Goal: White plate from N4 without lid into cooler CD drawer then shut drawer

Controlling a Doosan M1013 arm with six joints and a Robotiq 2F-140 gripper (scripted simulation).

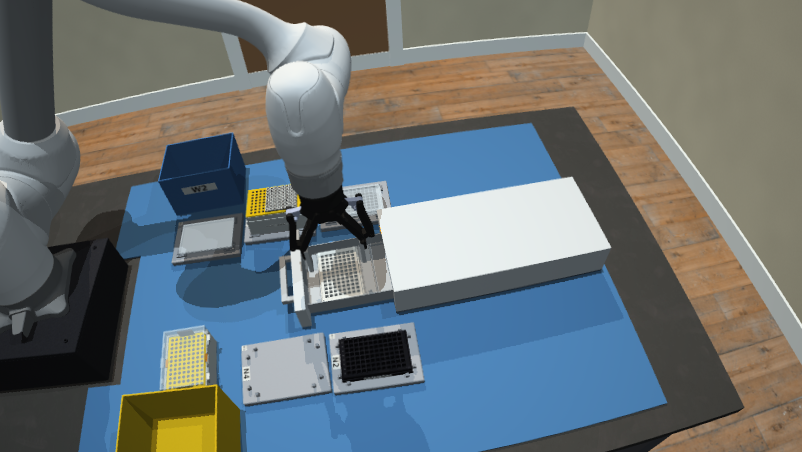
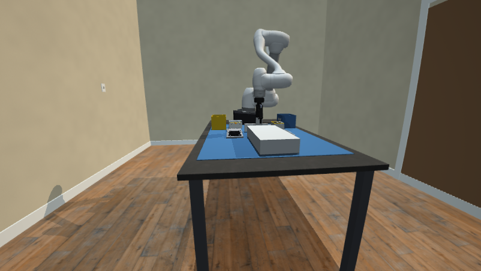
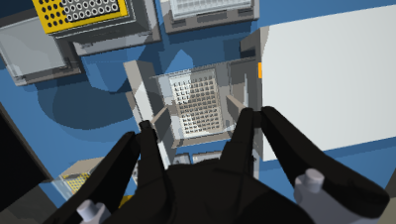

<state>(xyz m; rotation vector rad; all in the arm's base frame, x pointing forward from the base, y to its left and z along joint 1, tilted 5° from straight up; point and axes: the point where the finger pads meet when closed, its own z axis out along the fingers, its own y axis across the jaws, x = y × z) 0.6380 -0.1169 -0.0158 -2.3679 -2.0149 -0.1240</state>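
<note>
I have the white plate (image 1: 338, 273) lying flat in the open drawer (image 1: 379, 293) of the cooler CD (image 1: 494, 238), in the place nearest the bar handle (image 1: 298, 286), long side across the drawer as far as the wrist view shows. The N4 nest (image 1: 284, 367) stands bare. The gripper (image 1: 331, 242) hangs above the plate, fingers partly spread and holding nothing.

I judge the plate light, stiff and slick (thin moulded plastic, by the look), best taken by its two long edges rather than across the wells. It needs no more handling now; the bar handle is the part to push.

Room is tight: the drawer walls flank the plate closely, the tip box (image 1: 271, 199) and another nest sit just beyond the far wall, and the black plate (image 1: 375, 353) lies near the close side. The amber lamp (image 3: 259, 69) is lit.
</note>
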